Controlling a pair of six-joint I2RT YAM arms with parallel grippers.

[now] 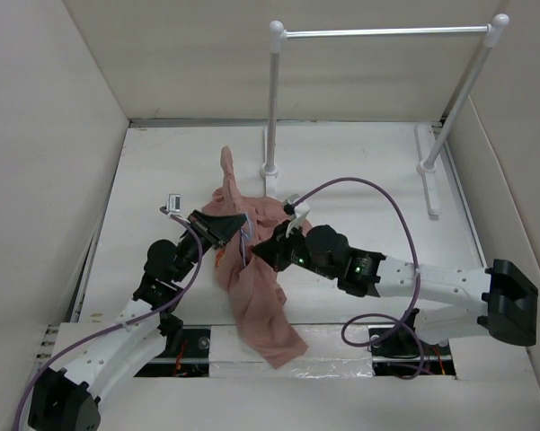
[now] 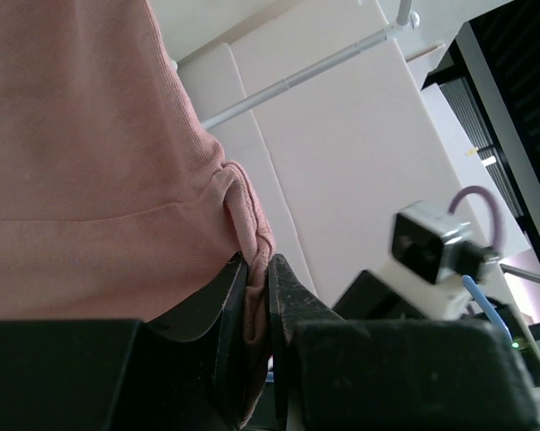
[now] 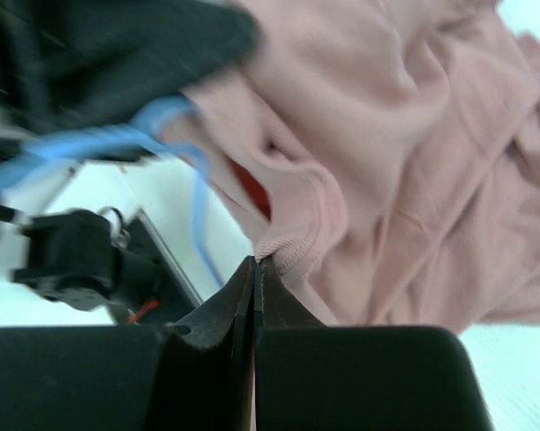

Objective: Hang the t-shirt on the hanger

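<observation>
My left gripper (image 2: pixel 256 262) was clenched on a fold of the t-shirt (image 1: pixel 262 310), bunched mid-way across the table (image 1: pixel 359 171) and trailing to its near edge; my right gripper (image 3: pixel 254 263) had its fingers pressed together at a ribbed edge. If it caught no cloth, pulling would leave the hanger (image 3: pixel 166 115) bare

Matt dusty-pink knit cloth t-shirt (image 2: pixel 90 162), ribbed hem; smooth pale-blue hanger (image 3: pixel 99 142) wire; shiny metal rack rail (image 1: pixel 382 32) at top; matt white table (image 1: pixel 359 162).
</observation>
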